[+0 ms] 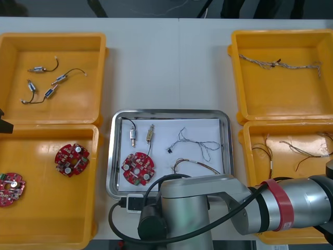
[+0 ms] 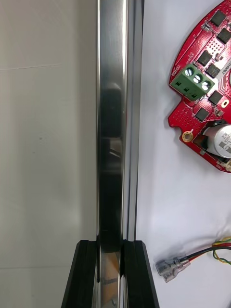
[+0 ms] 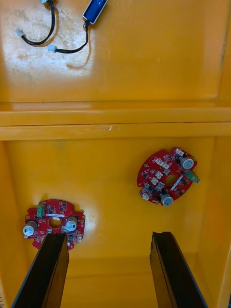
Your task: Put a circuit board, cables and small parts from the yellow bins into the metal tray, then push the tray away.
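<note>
The light table (image 1: 166, 62) carries the metal tray (image 1: 171, 112) at centre, between the yellow bins (image 1: 52, 35), and it looks loaded. A round red circuit board (image 1: 138, 168) lies near-left, two small metal parts (image 1: 133, 136) behind it, and thin cables (image 1: 200, 146) to the right. The right gripper (image 2: 110, 246) straddles the tray's near rim, its black fingers (image 2: 86, 274) closed to the rim's width, one outside and one inside. So the push is what remains, I judge. Drive straight toward the far edge, low and level (lifting would tip the contents), keeping the tray off both bins. The left gripper (image 3: 109, 237) hangs spread wide over the near-left bin (image 3: 110, 183), holding nothing.
</note>
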